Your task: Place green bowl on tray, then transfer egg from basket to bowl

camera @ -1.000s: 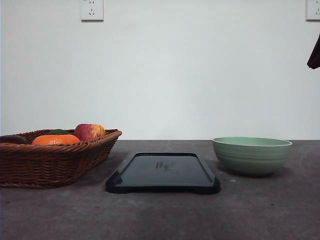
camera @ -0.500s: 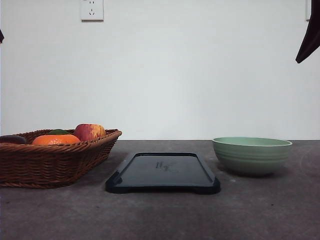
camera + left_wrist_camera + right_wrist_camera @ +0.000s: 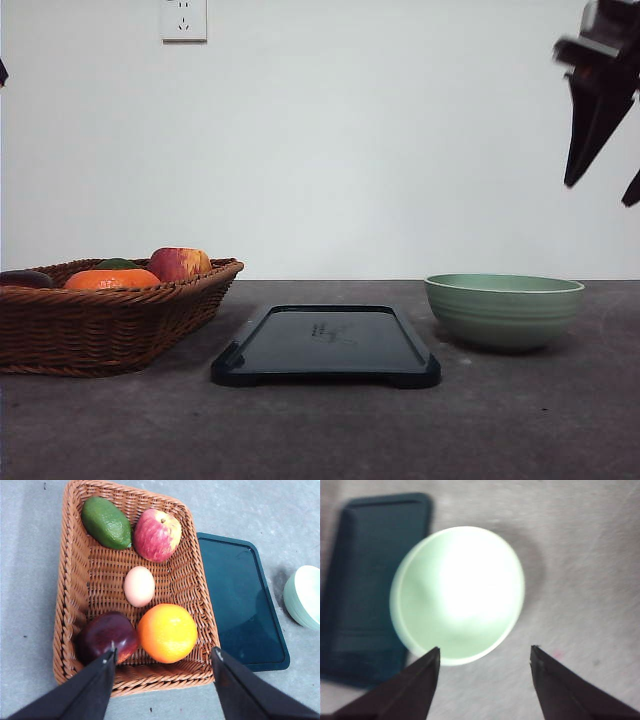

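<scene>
— While the green bowl (image 3: 504,310) sits on the grey table (image 3: 320,430), where is the right gripper (image 3: 600,150)?

— High above it at the right edge of the front view, well clear of the rim. From the right wrist camera its two dark fingers (image 3: 400,690) stand wide apart with nothing between them, and the bowl (image 3: 457,594) lies below, blurred, touching nothing but the table.

— And the tray (image 3: 326,345)?

— Flat on the table between the basket (image 3: 105,320) and the bowl, bare. It lies just beside the bowl, apart from it.

— What does the left wrist camera give?

— The left gripper (image 3: 162,690) hangs over the near end of the wicker basket (image 3: 75,580), jaws spread and holding nothing. In the basket, the egg (image 3: 139,586) lies in the middle of the woven floor. Around it are an avocado (image 3: 106,523), a red-yellow apple (image 3: 157,535), an orange (image 3: 167,632) and a dark red fruit (image 3: 106,636). The egg looks apart from them all.
</scene>
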Available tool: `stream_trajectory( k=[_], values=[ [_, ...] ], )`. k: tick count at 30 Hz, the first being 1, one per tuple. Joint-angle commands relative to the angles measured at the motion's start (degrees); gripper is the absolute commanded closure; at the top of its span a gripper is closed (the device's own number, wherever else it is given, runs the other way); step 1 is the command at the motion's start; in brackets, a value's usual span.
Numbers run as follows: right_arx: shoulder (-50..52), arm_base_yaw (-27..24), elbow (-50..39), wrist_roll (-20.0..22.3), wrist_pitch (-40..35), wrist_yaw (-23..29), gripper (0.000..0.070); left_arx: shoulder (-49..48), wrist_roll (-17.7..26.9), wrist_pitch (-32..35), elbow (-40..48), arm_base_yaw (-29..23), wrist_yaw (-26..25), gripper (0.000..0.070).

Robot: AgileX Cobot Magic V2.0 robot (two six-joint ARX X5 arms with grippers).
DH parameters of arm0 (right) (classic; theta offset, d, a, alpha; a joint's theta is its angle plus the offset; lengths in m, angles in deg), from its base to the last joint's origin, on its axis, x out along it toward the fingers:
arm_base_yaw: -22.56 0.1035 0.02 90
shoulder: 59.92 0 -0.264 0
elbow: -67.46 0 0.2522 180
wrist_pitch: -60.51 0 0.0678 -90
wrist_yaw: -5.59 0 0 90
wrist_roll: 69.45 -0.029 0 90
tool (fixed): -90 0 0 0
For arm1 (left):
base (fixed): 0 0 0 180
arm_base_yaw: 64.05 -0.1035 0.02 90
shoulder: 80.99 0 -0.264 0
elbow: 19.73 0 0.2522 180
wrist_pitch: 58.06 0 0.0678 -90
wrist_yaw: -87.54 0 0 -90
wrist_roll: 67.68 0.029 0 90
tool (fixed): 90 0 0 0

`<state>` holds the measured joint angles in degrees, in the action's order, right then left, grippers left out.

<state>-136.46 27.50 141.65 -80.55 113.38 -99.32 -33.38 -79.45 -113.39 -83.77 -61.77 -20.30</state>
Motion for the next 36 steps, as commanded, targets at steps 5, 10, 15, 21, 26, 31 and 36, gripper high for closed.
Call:
stream_trajectory(
  k=[5,10,15,21,26,31,36],
  values=[
    [-8.2,0.1,4.4,4.1,-0.2,0.2,0.0346,0.3,-1.4,0.7,-1.2,0.0,-0.2,0.0320],
    [-14.0,0.1,5.8,4.3,-1.4,0.4,0.0354,0.3,-1.4,0.8,-1.2,0.0,-0.2,0.0320],
    [-18.3,0.1,5.8,4.3,-3.8,0.4,0.0357,0.3,-1.4,0.9,-1.2,0.0,-0.2,0.0320],
    [-21.6,0.1,5.8,4.3,-5.5,0.4,0.0577,0.3,-1.4,0.9,-1.2,0.0,-0.2,0.0320],
    [-21.9,0.1,6.0,4.3,-5.6,0.4,0.0700,0.3,-1.4,0.9,-1.2,0.0,-0.2,0.0320],
    [-21.8,0.1,9.3,4.4,0.0,0.4,0.0700,0.3,-1.4,0.9,-1.2,0.0,-0.2,0.0320],
    [-21.8,0.7,17.1,6.1,10.0,0.2,0.0700,0.3,-1.4,0.9,-1.2,0.0,-0.2,0.0320]
  ],
)
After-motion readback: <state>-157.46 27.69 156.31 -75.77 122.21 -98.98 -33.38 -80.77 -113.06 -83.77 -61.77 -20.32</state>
